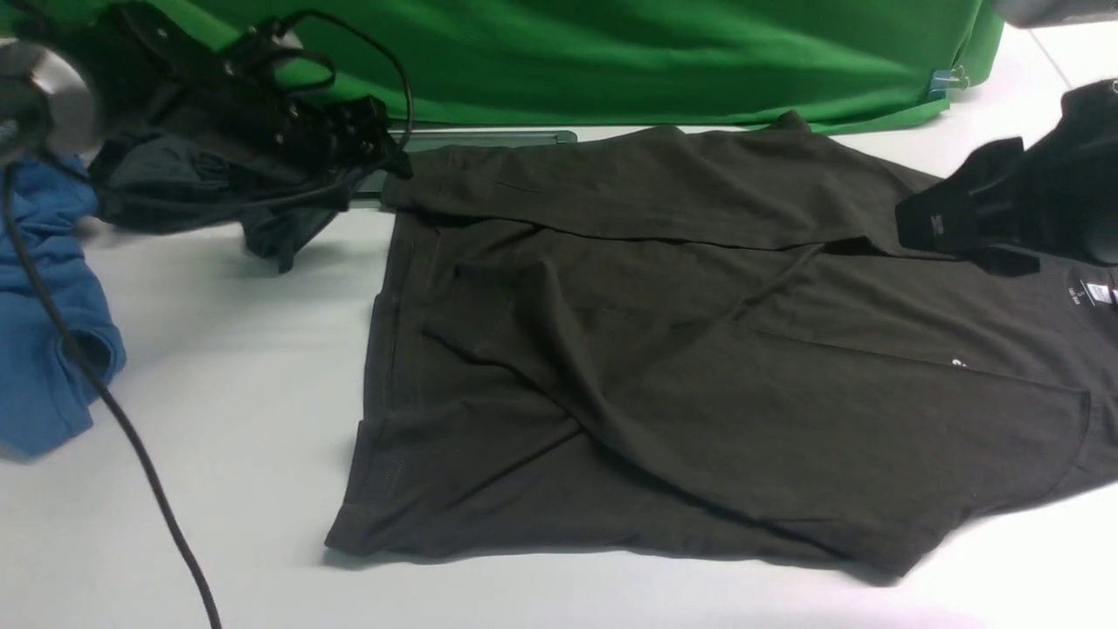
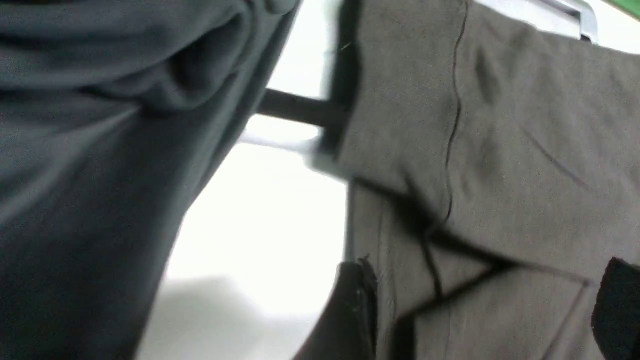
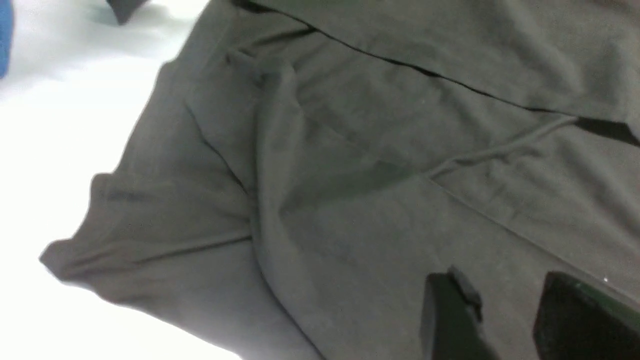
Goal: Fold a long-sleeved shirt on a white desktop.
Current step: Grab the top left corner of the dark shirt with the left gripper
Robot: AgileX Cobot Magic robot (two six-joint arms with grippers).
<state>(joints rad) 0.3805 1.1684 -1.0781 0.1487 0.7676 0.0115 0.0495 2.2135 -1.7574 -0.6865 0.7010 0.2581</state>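
The long-sleeved shirt [image 1: 681,367] lies spread on the white desktop [image 1: 218,367], dark olive-brown, with its far strip folded over toward me and a sleeve lying across the body. A neck label shows at the right edge. My left gripper [image 1: 393,157] hangs at the shirt's far left corner. In the left wrist view it [image 2: 487,305] is open, its fingers [image 2: 356,310] wide apart over the folded cloth [image 2: 500,150] and holding nothing. My right gripper [image 1: 930,223] hovers above the shirt near the collar. It [image 3: 510,310] is open, with bare shirt [image 3: 350,200] showing in the gap.
A charcoal-grey garment [image 1: 192,188] is bunched under the left arm at the back left, and it fills much of the left wrist view [image 2: 100,150]. A bright blue shirt [image 1: 44,306] lies at the far left. A black cable [image 1: 113,411] crosses the desktop. Green backdrop [image 1: 655,52] and grey hatch [image 1: 489,138] lie behind.
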